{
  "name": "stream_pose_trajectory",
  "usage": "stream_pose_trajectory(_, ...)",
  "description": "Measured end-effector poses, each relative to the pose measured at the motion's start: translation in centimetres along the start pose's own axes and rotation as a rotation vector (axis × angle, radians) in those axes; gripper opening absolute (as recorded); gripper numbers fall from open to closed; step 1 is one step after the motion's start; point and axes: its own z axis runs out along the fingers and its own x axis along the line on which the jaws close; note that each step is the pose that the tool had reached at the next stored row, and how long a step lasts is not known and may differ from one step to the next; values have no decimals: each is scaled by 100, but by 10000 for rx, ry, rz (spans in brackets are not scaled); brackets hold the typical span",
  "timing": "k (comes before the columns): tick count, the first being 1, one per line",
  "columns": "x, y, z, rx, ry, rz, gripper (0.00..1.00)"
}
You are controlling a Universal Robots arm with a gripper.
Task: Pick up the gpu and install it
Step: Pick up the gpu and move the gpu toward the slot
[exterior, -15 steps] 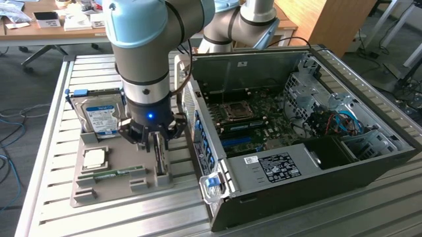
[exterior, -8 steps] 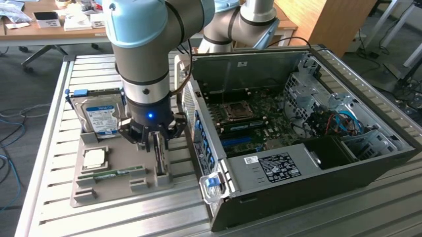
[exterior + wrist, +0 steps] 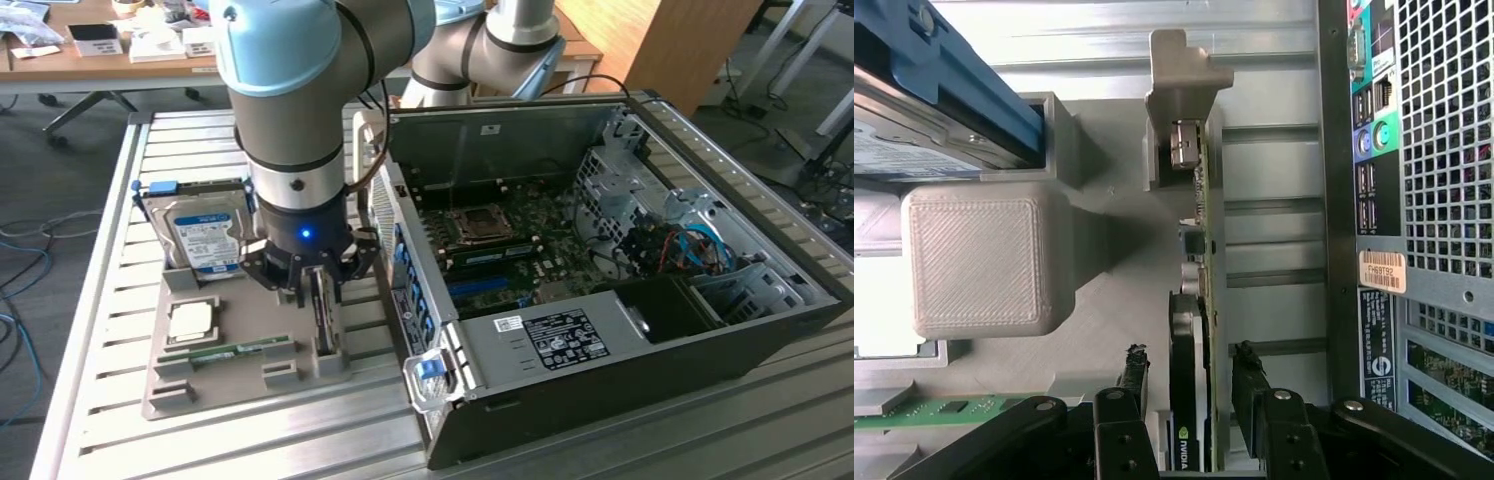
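Claw (image 3: 1192, 352) open, fingers (image 3: 1137, 368) straddling gpu (image 3: 1184, 420), not gripping. Gpu stands on edge in tray (image 3: 227, 385) slot on surface (image 3: 107, 250), beside case (image 3: 587, 340). Risks: off-centre closing tilts card; thin edge slips; card binds in slot.

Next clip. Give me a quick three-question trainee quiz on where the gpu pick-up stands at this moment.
1. True or false: the gpu is already seated inside the computer case.
2. The gripper has its fingers: A) on either side of the gpu, B) inside the computer case, C) on the case's outer wall.
3. Fill in: the gripper's jaws are ___.
Key: 1 false, the gpu stands on edge in the grey holder beside the case; 2 A; 3 open.
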Motion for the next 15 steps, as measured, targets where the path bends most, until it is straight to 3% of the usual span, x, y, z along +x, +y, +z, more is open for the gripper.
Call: stream_pose_trajectory(15, 4, 1, 3, 0, 0, 2, 47)
